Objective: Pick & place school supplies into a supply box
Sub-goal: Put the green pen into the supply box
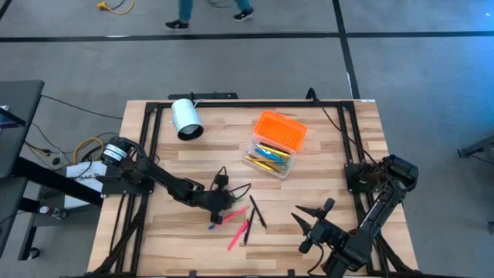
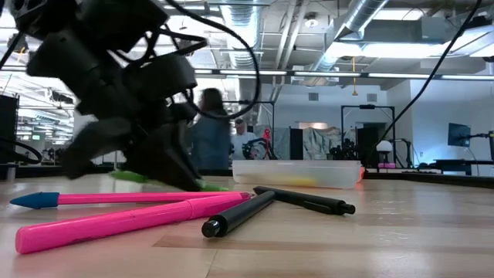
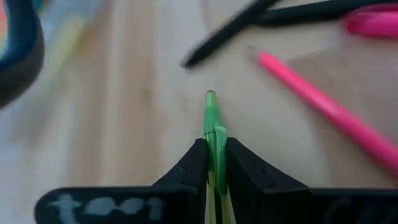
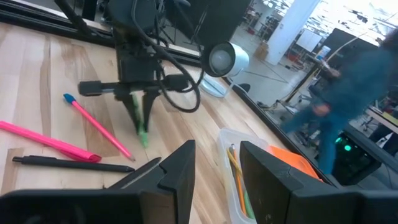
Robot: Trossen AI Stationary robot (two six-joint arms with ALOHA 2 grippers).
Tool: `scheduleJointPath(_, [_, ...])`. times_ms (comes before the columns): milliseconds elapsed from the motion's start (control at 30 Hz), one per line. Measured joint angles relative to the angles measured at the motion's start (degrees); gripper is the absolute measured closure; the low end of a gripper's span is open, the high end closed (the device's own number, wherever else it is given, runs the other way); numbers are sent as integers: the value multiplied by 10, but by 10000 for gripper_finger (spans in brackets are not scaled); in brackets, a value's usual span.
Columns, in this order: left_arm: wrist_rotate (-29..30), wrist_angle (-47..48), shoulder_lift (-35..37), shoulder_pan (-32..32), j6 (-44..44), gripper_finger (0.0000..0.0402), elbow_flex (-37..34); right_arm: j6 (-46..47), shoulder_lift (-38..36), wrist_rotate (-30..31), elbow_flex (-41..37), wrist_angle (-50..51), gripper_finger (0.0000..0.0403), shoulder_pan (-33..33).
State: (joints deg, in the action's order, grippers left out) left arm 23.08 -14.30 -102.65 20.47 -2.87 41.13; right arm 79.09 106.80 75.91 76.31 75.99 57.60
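While the green pen (image 3: 212, 134) sits clamped in the left gripper (image 3: 214, 163) near the desk's front middle, pink pens (image 1: 237, 234) and black pens (image 1: 257, 211) lie beside it; the box (image 1: 274, 144) stands mid-desk, lid open. Right gripper (image 1: 312, 222) waits unclenched, front right.

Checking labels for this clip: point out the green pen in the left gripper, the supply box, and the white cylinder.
green pen (image 3: 211, 121), left wrist view, barrel ahead of the fingers
supply box (image 1: 282, 131), high view, orange lid
white cylinder (image 1: 185, 116), high view, its side
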Motion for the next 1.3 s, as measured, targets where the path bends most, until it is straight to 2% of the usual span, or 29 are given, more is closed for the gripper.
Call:
scheduleJointPath(100, [23,34,0,-7,-31,373,34,0,0,-1,-2,-3,282,0])
scheduleJointPath(233, [23,78,1,-25,-60,372,73,0,0,-1,-17,-10,282,0])
scheduleJointPath(500, [16,78,2,-67,-147,371,122,0,0,-14,-28,-15,282,0])
scheduleJointPath(700, [-33,71,2,-127,-206,370,164,0,0,-12,-28,-10,282,0])
scheduleJointPath(967, [-126,0,2,-210,-243,370,172,0,0,-10,-28,-10,282,0])
scheduleJointPath(1167, [-191,-119,-51,-245,-243,370,173,-1,0,-8,-28,-8,282,-2])
scheduleJointPath(1300, [-199,-175,-92,-257,-234,370,172,-1,0,-8,-28,-8,282,-3])
